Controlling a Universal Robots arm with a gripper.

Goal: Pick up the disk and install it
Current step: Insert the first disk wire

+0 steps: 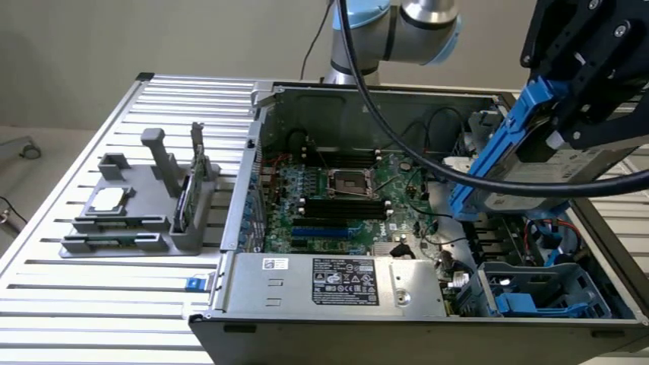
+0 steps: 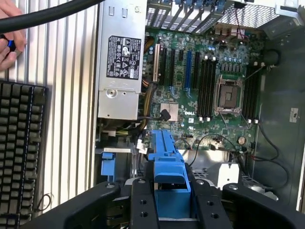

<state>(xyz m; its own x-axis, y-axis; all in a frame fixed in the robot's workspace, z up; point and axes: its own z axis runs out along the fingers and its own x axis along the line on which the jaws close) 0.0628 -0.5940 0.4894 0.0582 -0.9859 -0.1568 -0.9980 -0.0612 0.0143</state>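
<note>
1. The hand (image 1: 586, 91) is pinching the disk (image 1: 542, 171) by its blue carrier, jaws pressing on both sides. The disk is hanging tilted over the open computer case (image 1: 304, 95).
2. Below the hand, the drive bay (image 1: 537, 283) is sitting open. A tilted entry could jam the carrier against its walls.
3. A thick black cable (image 1: 426, 156) is crossing beside the disk and could snag it.
4. Farther out, the motherboard (image 1: 345, 201) is lying exposed, so a slipping grip could drop the disk onto it.

Soft, even light fills both views, and shadows are faint. The metal table (image 1: 61, 289) looks pale and bright; the power supply (image 2: 119, 95) shows mild glare.
</note>
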